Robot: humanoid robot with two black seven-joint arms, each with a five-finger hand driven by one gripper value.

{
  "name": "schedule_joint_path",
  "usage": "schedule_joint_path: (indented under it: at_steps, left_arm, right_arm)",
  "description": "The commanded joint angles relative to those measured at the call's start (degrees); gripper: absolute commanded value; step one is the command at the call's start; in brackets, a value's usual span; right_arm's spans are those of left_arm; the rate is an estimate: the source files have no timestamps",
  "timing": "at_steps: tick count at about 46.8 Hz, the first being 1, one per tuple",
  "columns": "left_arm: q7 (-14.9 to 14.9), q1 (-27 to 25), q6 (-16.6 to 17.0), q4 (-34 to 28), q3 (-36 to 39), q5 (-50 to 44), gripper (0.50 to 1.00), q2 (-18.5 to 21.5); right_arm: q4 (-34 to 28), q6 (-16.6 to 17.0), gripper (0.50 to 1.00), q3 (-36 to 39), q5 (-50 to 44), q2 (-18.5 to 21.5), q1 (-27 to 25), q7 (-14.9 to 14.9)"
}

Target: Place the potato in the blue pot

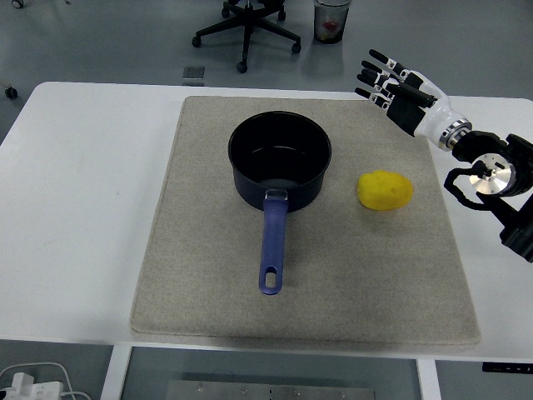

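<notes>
Right arm is running off the right edge past the wrist, chair and cup are getting cropped at the top, cables are exiting bottom left, pot wall is hiding its near inside.

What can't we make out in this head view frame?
- Left arm: outside the head view entirely.
- Right hand: seen from its back, fingers extended, palm hidden.
- Right arm: cut off by the picture's right edge.
- Blue pot: dark interior looks empty, but its near wall hides part of the floor.
- Potato: underside hidden against the mat.
- Cup on the floor: cut by the top edge, contents unclear.
</notes>
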Motion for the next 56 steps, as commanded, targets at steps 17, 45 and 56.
schedule_joint_path:
  at_steps: [17,45,56]
  left_arm:
    - [-0.2,0.0,0.4,0.5,0.1,0.0,0.996,0.0]
    - [-0.2,0.0,0.3,0.4,0.1,0.0,0.996,0.0]
    - [-0.2,0.0,0.3,0.4,0.1,0.0,0.996,0.0]
  right_arm:
    - [0.0,0.2,0.932,0.1,0.1,-0.1,-0.1,0.0]
    - [0.0,0.3,0.932,-0.5,-0.2,-1.1,-0.1,0.1]
    - [0.0,0.0,0.932,-0.7,-2.9,-1.1,0.1,0.0]
